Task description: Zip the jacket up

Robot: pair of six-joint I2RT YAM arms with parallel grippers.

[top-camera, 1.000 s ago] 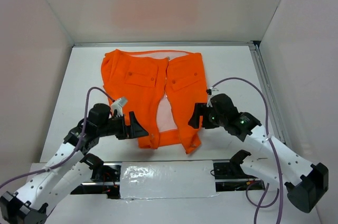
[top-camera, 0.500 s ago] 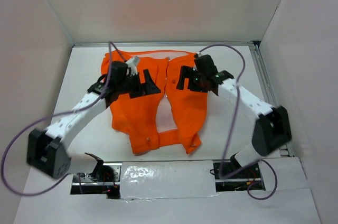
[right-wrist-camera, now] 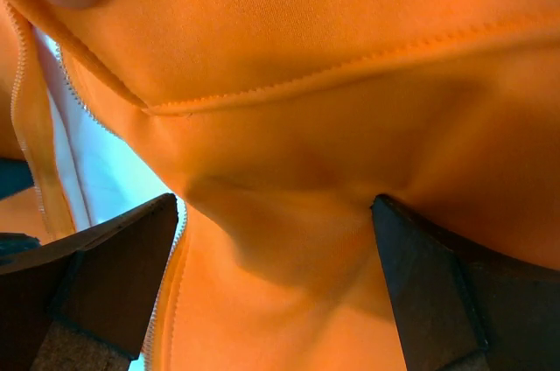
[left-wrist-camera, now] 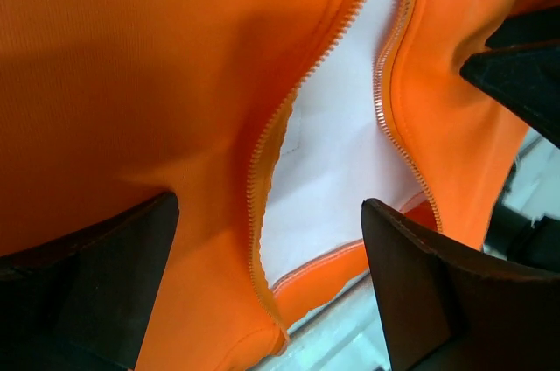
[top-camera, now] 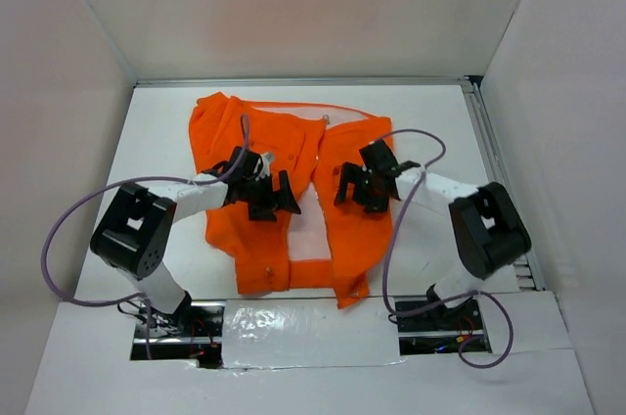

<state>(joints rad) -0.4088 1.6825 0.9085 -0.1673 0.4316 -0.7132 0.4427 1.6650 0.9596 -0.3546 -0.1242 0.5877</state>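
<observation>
Left fingers are spread wide above the open zipper of the orange jacket. Right fingers are wide apart too, low over its right front. The jacket lies on the white counter.

Flat white tabletop boxed by plain white panel walls; grey metal rail along right edge; shiny translucent tape strip at near edge

White table w/ plain white walls on 3 sides, metal rail at rt.
</observation>
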